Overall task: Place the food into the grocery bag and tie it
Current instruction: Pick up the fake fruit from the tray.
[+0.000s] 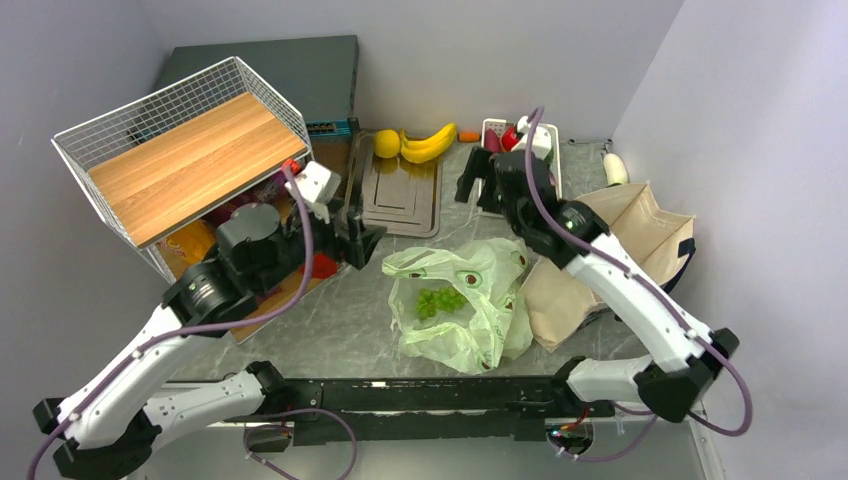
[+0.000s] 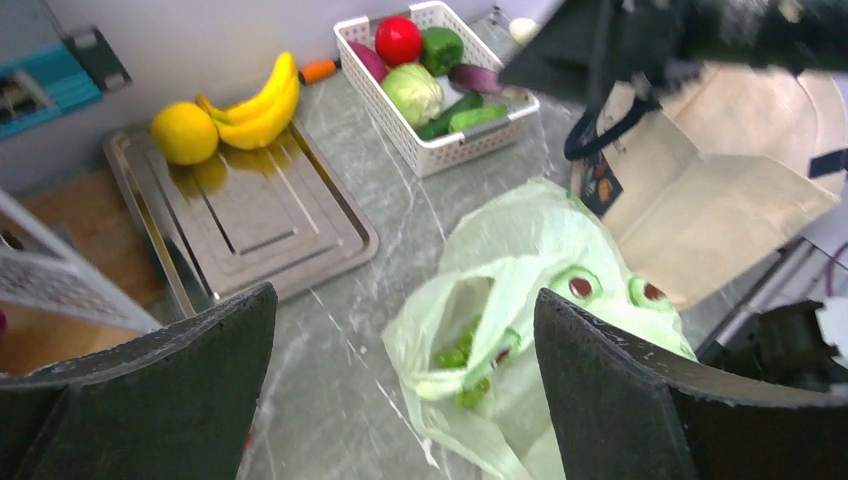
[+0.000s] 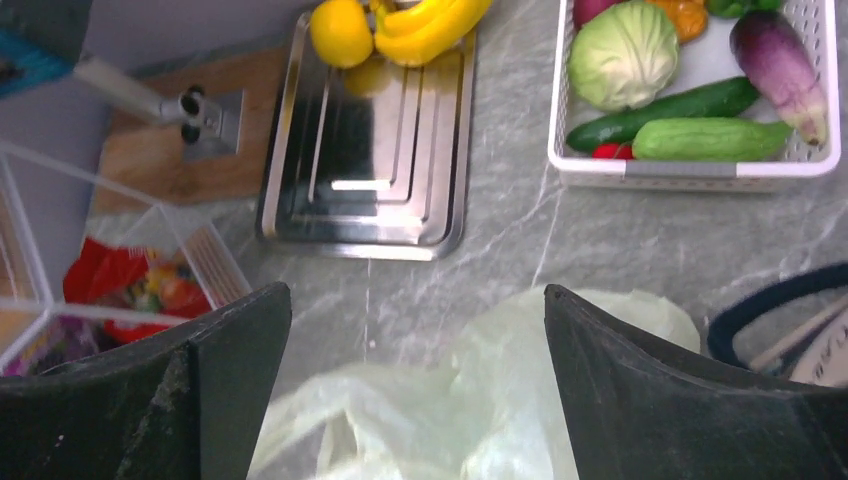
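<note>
The pale-green grocery bag (image 1: pixel 470 310) printed with avocados lies crumpled mid-table, its mouth open toward the left. Green grapes (image 1: pixel 438 300) sit inside it and show through the mouth (image 2: pixel 455 355). Yellow bananas (image 1: pixel 430 143) and a lemon (image 1: pixel 387 143) rest at the far end of a steel tray (image 1: pixel 400 195). My left gripper (image 1: pixel 360 238) hovers open left of the bag, and nothing lies between its fingers (image 2: pixel 403 295). My right gripper (image 1: pixel 480 188) is open by the vegetable basket's left edge, also empty. The bag (image 3: pixel 520 400) lies well below its jaws and nearer the front.
A white basket (image 2: pixel 425 158) of vegetables stands at the back right. Right of the bag lies a beige canvas tote (image 1: pixel 630 235). A wire crate with a wooden board (image 1: pixel 180 160) fills the left. Packets lie under the crate (image 3: pixel 120 280).
</note>
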